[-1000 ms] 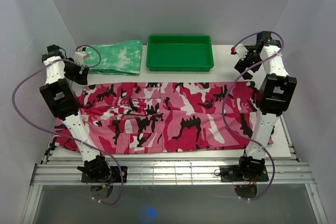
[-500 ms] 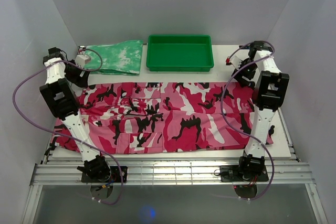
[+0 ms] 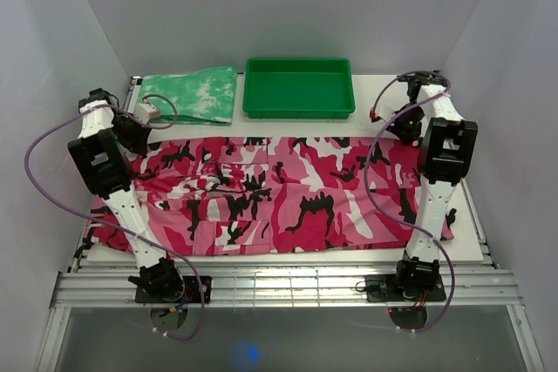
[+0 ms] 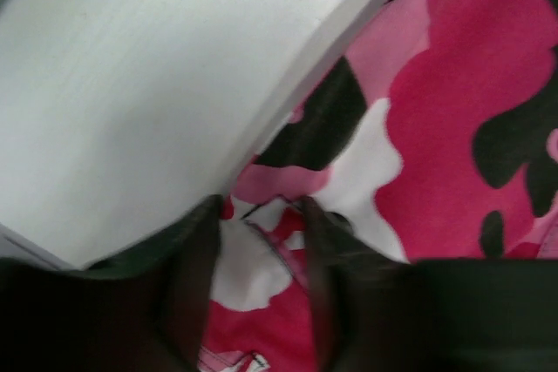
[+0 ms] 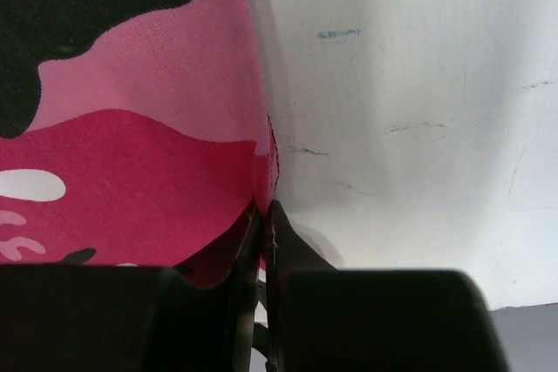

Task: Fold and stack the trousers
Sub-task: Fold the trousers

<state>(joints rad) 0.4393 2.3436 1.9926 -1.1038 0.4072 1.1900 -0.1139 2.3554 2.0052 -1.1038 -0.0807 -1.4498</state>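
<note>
The pink, white and black camouflage trousers [image 3: 279, 193] are soft, matt woven cloth; the white counter [image 5: 418, 84] looks smooth, faintly scuffed; the green plastic tray [image 3: 298, 114] shines slightly.

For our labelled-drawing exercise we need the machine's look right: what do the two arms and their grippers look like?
The left arm and right arm match: slim white links joined by chunky black housings, on black bases. A purple cable loops loosely alongside each. The left gripper and right gripper each have two flat, dark fingers.
</note>
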